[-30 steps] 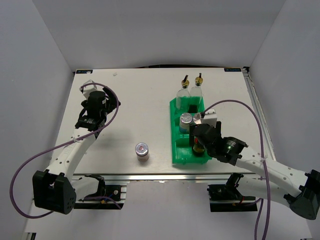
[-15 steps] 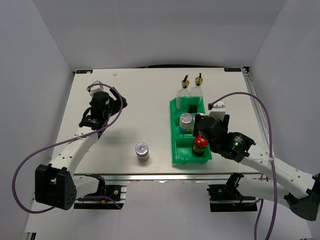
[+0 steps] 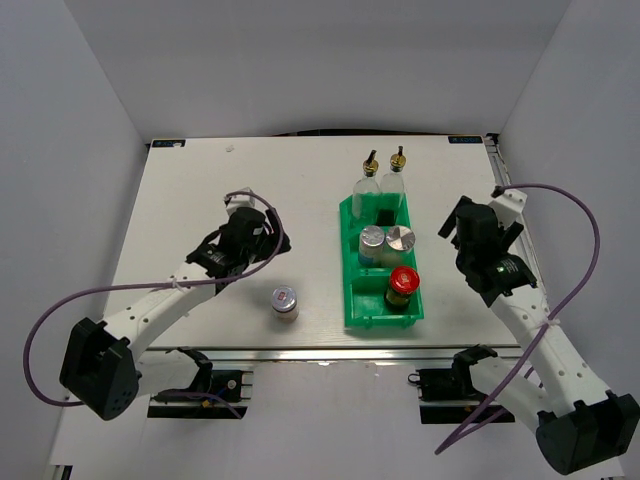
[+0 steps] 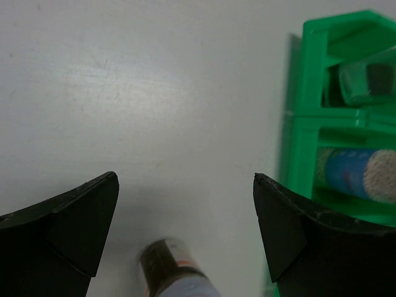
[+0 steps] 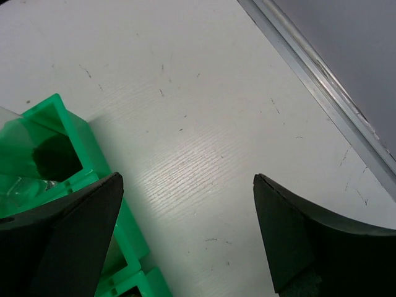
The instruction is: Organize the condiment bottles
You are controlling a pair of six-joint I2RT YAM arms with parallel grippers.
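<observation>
the left gripper (image 4: 185, 185) hangs released and empty, jaws spread wide. just ahead of it, apart from its fingers, a lone silver-lidded jar (image 3: 284, 300) stands upright on the white table (image 3: 190, 190), left of the green bin (image 3: 352, 300). the right gripper (image 5: 185, 185) is likewise spread wide and holds nothing, right of the bin. two tall glass bottles (image 3: 367, 182) fill the bin's far compartment, two silver-lidded jars (image 3: 373, 240) the middle one, and the red-capped jar (image 3: 402, 283) the near one.
</observation>
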